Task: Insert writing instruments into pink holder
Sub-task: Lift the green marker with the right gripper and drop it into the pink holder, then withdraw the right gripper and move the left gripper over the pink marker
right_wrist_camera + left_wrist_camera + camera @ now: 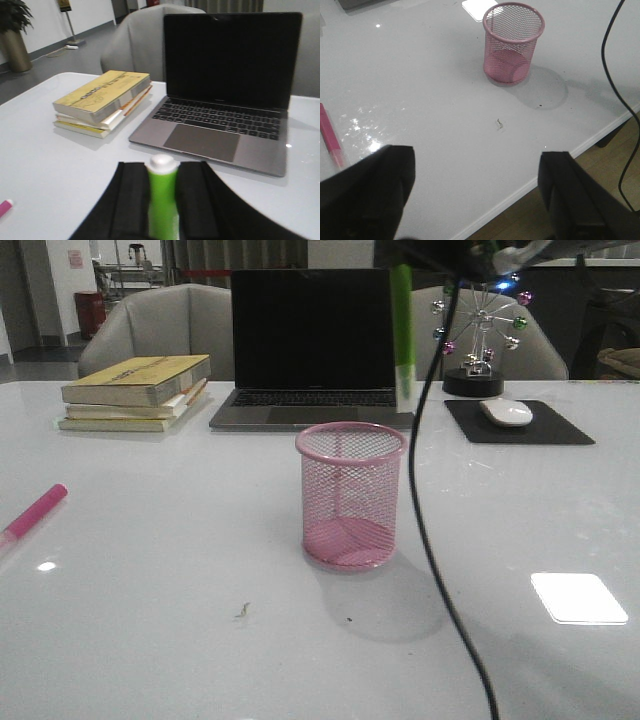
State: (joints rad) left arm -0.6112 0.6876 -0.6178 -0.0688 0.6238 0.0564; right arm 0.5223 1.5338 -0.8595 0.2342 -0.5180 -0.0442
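While the right gripper clenches the lime green marker upright above the pink mesh holder, the left gripper gapes released. The magenta marker lies at the table's left edge.

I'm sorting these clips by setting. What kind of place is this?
Most likely an office or lab desk: an open laptop, a stack of books and a mouse on its pad share the white table, with grey chairs behind.

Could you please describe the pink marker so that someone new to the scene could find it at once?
Start at the pink mesh holder in the middle of the white table, then look far to the left edge. The pink marker lies flat there alone, unlike the green marker held upright in the right gripper.
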